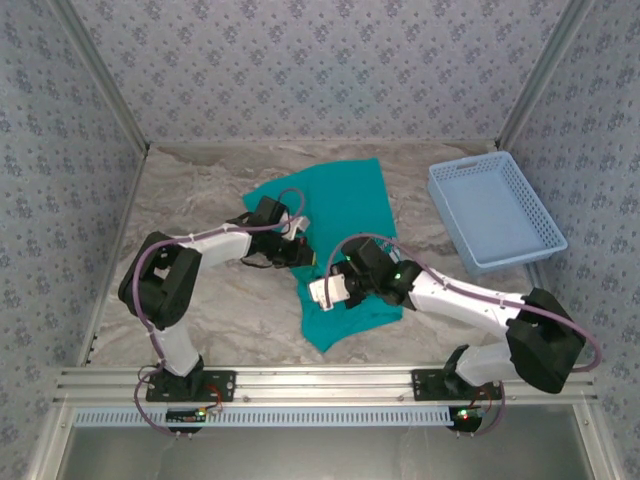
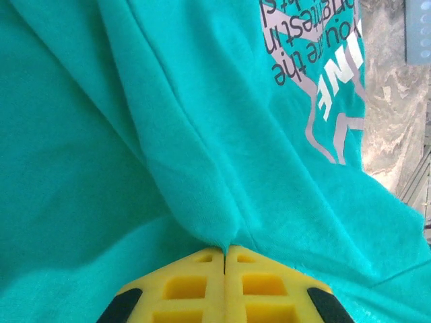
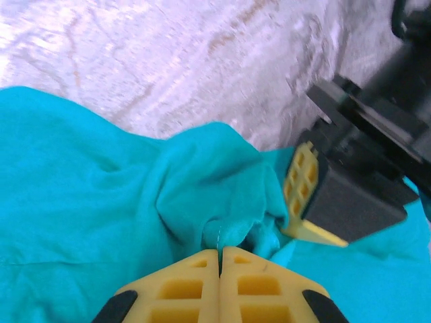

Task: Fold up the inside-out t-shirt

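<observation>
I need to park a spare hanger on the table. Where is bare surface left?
Bare table lies back-left, between the left wall and the t-shirt, and along the near edge between the two arm bases. A narrow strip separates t-shirt and basket. The centre is crowded: left gripper and right gripper pinch the cloth there.

A marbled table [image 1: 200, 310] bears the teal t-shirt [image 1: 345, 195], apparently rumpled, and a blue basket [image 1: 495, 210] nearby.

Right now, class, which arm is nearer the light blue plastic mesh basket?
Right. The right arm lies close beside the basket's near edge; the left arm sits across the teal-green cloth t-shirt from it.
</observation>
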Tool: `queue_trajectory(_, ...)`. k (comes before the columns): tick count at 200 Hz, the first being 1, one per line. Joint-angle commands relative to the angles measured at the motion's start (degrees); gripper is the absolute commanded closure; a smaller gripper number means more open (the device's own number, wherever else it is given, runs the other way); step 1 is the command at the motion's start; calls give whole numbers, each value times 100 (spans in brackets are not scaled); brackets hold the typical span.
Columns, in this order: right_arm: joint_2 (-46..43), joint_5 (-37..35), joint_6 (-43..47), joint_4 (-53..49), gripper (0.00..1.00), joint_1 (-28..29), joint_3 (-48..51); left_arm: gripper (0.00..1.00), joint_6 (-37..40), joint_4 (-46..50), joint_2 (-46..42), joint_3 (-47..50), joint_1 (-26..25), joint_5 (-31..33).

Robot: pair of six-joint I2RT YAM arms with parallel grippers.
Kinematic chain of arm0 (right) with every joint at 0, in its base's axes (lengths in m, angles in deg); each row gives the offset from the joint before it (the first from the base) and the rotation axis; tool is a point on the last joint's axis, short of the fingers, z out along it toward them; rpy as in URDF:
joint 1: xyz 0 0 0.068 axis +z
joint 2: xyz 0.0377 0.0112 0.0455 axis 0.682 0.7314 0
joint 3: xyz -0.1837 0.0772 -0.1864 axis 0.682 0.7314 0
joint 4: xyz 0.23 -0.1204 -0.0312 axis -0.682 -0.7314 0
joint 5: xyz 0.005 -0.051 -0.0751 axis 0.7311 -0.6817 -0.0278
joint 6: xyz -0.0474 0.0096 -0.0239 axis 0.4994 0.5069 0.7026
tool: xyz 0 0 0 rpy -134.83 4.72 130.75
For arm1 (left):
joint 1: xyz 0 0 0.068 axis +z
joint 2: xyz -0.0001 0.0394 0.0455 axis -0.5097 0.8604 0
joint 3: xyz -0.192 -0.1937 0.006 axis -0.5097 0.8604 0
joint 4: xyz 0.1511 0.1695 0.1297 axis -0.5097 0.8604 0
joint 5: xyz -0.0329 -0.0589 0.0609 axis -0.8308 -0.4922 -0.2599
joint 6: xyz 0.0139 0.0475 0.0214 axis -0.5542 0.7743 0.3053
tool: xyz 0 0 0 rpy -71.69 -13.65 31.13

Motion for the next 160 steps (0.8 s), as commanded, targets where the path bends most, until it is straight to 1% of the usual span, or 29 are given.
queue_trajectory(1, -316, -196, 325, 214, 97, 369, 158, 100, 121, 102, -334, 41, 181, 260)
queue_trajectory(34, -320, -132, 363, 584, 96, 1078, 239, 100, 104, 34, -788, 380, 316, 354)
queue_trajectory(55, -45, -9, 256, 577, 91, 1469, 179, 99, 130, -10, -1092, 718, 409, 416)
queue_trajectory(68, 222, -133, 228, 639, 86, 1699, 178, 93, 97, -87, -1240, 952, 479, 430)
queue_trajectory(82, 416, -177, 91, 695, 83, 1901, 133, 77, 28, -197, -1384, 1176, 528, 432)
queue_trajectory(90, 449, -88, -68, 715, 82, 1912, 118, 69, 5, -235, -1444, 1259, 540, 426)
queue_trajectory(108, 385, 95, -315, 729, 84, 1808, 139, 61, 55, -240, -1559, 1312, 541, 263)
queue_trajectory(125, 226, 192, -410, 652, 89, 1654, 147, 59, 162, -144, -1634, 1233, 532, 202)
queue_trajectory(139, 46, 266, -368, 543, 90, 1533, 137, 58, 300, 17, -1638, 1091, 498, 166)
queue_trajectory(160, -159, 470, -222, 83, 92, 1344, 59, 57, 591, 398, -1567, 810, 380, 174)
